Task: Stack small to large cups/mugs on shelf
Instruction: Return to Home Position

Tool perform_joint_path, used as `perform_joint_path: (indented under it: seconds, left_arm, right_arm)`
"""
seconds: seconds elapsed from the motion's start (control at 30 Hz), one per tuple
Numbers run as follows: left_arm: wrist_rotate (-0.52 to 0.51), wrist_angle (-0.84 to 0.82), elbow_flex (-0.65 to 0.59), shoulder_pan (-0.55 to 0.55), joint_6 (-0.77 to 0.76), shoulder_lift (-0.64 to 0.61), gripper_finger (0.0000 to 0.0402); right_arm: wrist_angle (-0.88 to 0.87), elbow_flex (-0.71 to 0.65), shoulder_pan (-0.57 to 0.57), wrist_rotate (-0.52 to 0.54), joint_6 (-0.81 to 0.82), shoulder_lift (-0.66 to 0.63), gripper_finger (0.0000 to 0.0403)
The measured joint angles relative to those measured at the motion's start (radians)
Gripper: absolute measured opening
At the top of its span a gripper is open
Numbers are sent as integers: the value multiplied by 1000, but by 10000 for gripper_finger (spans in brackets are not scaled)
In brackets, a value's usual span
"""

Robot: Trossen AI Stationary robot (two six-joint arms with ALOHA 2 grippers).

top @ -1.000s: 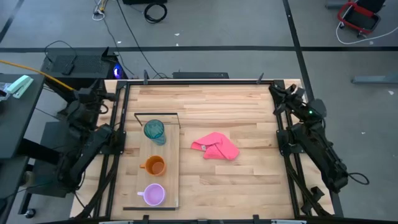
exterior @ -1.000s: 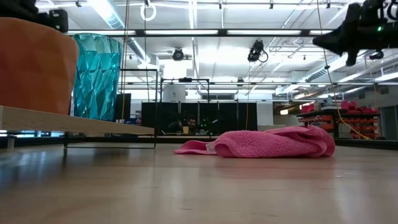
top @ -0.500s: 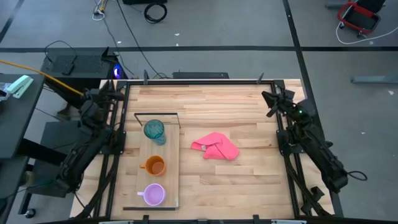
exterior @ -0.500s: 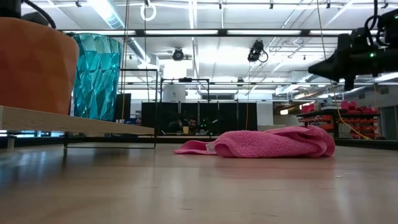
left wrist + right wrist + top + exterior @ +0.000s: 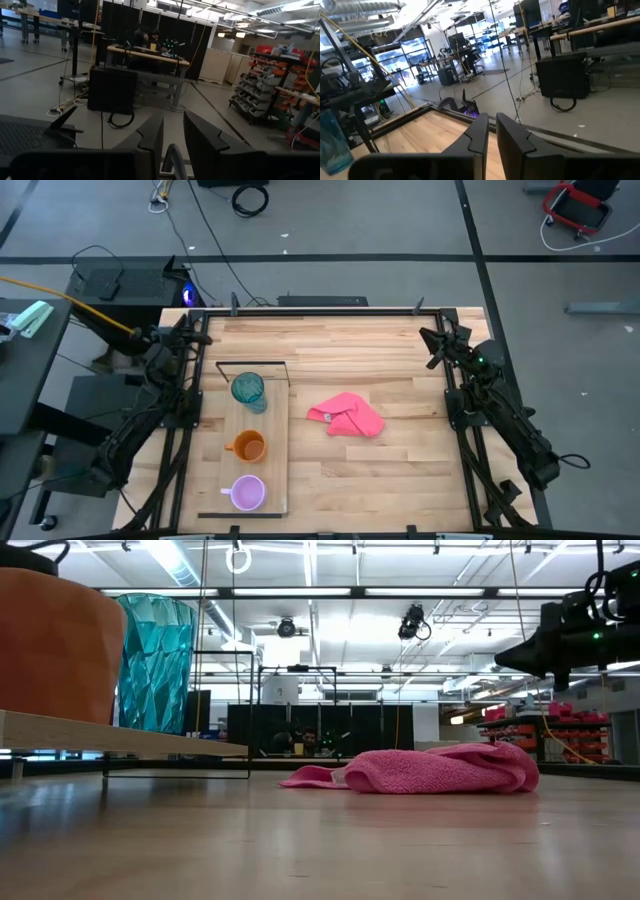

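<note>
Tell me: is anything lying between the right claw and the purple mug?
Yes: the pink cloth lies flat between the right gripper and the purple mug, but the gripper hangs higher than the cloth.

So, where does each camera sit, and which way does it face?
High view: above the table, facing straight down; left end effector and right end effector show at its side edges.
Low view: at table-top height, facing level across into the room; right end effector shows high up.
Left wrist view: on the left wrist, facing the room beyond the table; left end effector shows.
Right wrist view: on the right wrist, facing over a table corner; right end effector shows.
Shared: high, low and right wrist views show the teal tumbler.
</note>
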Motion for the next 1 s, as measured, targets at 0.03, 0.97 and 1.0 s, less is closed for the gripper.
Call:
perform_joint_path:
  seconds: [0.03, 0.97, 1.0]
  left_arm:
    - [0, 1, -6, 0, 0, 0, 85]
    - [0, 0, -22, 0, 79, 23, 85]
    - [0, -1, -22, 0, 79, 23, 83]
  right_arm:
    - [-1, 0, 0, 0, -8, 0, 43]
    - [-1, 1, 0, -2, -18, 6, 43]
    - [-1, 1, 0, -2, -18, 6, 43]
